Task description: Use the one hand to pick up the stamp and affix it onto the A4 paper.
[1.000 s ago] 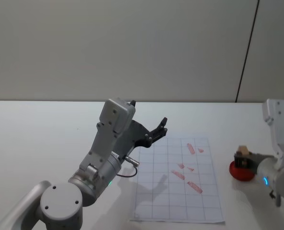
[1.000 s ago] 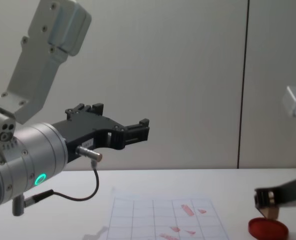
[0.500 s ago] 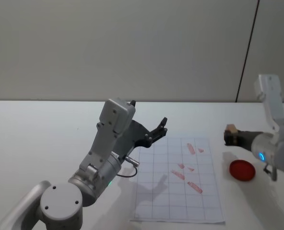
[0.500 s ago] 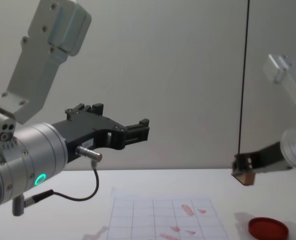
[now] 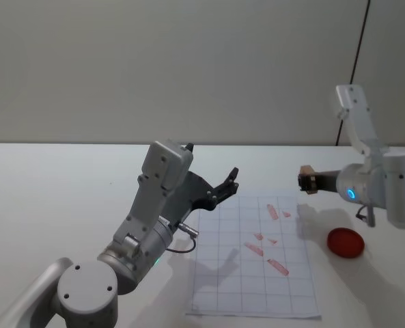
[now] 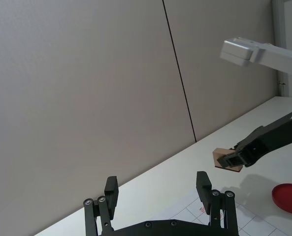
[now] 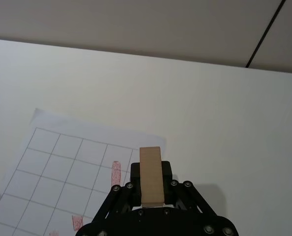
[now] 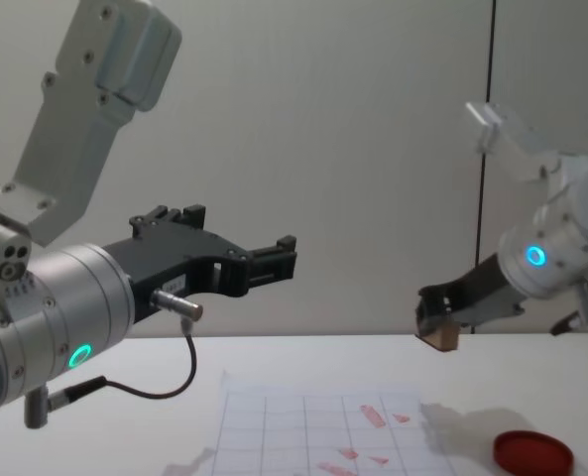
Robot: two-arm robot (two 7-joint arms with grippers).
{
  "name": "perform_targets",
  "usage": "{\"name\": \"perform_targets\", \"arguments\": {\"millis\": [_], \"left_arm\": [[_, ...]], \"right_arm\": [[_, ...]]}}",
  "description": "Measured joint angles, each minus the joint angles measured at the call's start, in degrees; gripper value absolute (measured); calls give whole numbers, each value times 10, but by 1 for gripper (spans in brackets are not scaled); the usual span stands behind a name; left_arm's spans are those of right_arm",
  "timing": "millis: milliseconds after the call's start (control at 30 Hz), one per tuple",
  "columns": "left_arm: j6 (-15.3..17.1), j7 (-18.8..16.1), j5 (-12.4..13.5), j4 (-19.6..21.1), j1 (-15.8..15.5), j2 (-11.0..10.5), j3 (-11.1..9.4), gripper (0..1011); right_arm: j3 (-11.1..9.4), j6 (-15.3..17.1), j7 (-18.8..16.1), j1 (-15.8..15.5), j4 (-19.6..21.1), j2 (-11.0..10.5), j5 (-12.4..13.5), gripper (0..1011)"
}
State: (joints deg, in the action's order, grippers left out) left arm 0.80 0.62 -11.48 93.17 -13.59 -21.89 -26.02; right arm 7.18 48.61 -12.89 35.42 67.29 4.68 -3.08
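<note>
The tan wooden stamp [image 7: 150, 174] is held in the air by my right gripper [image 5: 306, 182], which is shut on it. It hangs above the table just past the far right corner of the A4 paper [image 5: 257, 273], a white gridded sheet with several red marks. From the chest view the stamp [image 8: 440, 340] hangs well above the paper [image 8: 274, 436]. My left gripper [image 5: 226, 186] is raised over the paper's left edge, open and holding nothing; the left wrist view looks past it [image 6: 157, 183] to the stamp [image 6: 223, 157].
A round red ink pad [image 5: 345, 242] lies on the white table to the right of the paper, below and right of the stamp. The left arm's silver body and cable hang to the left of the sheet.
My right gripper has lifted the stamp off the red ink pad and carried it up and leftward toward the paper's right edge. The left arm has not moved.
</note>
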Motion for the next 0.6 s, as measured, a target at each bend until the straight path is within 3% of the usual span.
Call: {"name": "perform_targets", "arguments": {"millis": [367,600], "left_arm": [[0,0,0,0,0,0,0,1002],[0,0,0,0,0,0,0,1002]], "right_arm": [[11,-52,24,74,-127,21,-6,221],[21,-73,43,104,-187,34,-2,220]]}}
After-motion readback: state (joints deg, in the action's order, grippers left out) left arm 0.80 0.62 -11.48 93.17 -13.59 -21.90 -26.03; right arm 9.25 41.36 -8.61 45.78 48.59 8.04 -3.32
